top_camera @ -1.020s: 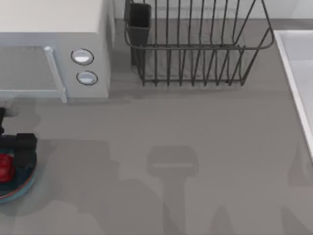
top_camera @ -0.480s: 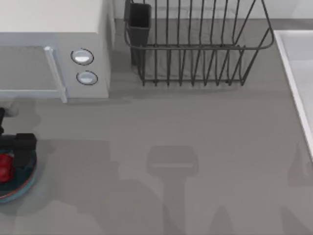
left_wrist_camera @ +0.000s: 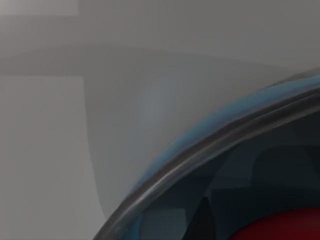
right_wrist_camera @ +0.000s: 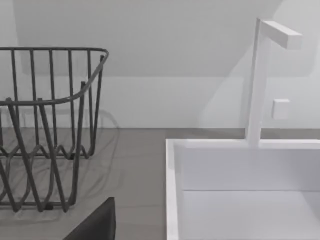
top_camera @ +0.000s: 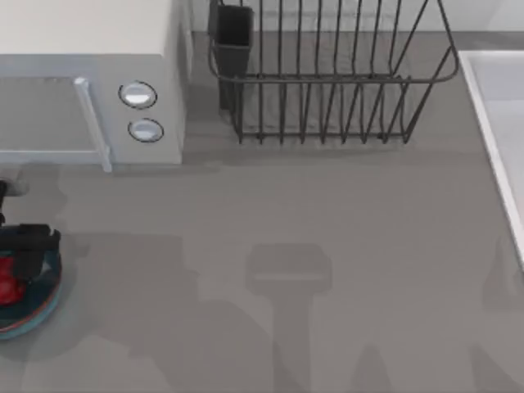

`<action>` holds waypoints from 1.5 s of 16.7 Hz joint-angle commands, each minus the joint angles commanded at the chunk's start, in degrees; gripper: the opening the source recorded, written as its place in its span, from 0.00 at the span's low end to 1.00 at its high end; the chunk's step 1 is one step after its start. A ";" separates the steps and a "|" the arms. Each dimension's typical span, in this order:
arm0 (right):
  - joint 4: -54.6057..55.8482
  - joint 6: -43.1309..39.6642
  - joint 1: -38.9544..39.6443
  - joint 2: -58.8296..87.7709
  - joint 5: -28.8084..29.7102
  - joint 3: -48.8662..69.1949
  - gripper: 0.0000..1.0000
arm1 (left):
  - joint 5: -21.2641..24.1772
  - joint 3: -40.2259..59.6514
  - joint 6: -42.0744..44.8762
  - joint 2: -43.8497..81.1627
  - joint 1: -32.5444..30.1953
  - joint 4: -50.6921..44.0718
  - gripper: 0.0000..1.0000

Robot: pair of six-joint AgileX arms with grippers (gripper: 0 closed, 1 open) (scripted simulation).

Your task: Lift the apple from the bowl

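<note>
left gripper (top_camera: pixel 20 260) over the bowl (top_camera: pixel 37 315), far left | fingers seemingly clamping the apple (top_camera: pixel 8 278) | you should lift straight up, slowly, clearing the rim | right gripper's fingers: can't tell

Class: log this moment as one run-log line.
left gripper: over bowl, at apple | apple: in bowl | right arm: parked

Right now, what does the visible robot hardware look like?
In the top view, the left gripper is matte black and blocky, with square-edged parts and a pale grey piece behind it. No cables or markings are discernible. The right wrist view shows a dark charcoal angular part at its lower edge.
</note>
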 joint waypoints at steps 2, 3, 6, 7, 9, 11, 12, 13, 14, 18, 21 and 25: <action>0.00 0.00 0.00 0.00 0.00 0.00 1.00 | 0.00 0.00 0.00 0.00 0.00 0.00 0.00; 0.00 0.00 0.00 0.00 0.00 0.00 1.00 | 0.00 0.00 0.00 0.00 0.00 0.00 0.00; 0.00 0.00 0.00 0.00 0.00 0.00 1.00 | 0.00 0.00 0.00 0.00 0.00 0.00 0.00; 0.00 0.00 0.00 0.00 0.00 0.00 1.00 | 0.00 0.00 0.00 0.00 0.00 0.00 0.00; 0.00 0.00 0.00 0.00 0.00 0.00 1.00 | -0.78 1.71 -0.19 -5.66 -0.20 -4.06 0.00; 0.00 0.00 0.00 0.00 0.00 0.00 1.00 | -0.72 2.46 0.16 -5.63 0.47 -4.84 0.00; 0.00 0.00 0.00 0.00 0.00 0.00 1.00 | -0.65 3.73 0.65 -5.60 1.45 -6.16 0.00; 0.00 0.00 0.00 0.00 0.00 0.00 1.00 | -0.56 5.55 1.26 -5.55 2.66 -8.05 0.00; 0.00 0.00 0.00 0.00 0.00 0.00 1.00 | -0.47 7.98 1.91 -5.48 4.00 -10.57 0.00; 0.00 0.00 0.00 0.00 0.00 0.00 1.00 | -0.25 23.15 3.85 -5.67 8.15 -26.61 0.00; 0.00 0.00 0.00 0.00 0.00 0.00 1.00 | -0.27 37.48 3.59 -6.28 7.47 -42.53 0.00; 0.00 0.00 0.00 0.00 0.00 0.00 1.00 | -0.57 52.03 1.07 -7.78 2.64 -57.47 0.00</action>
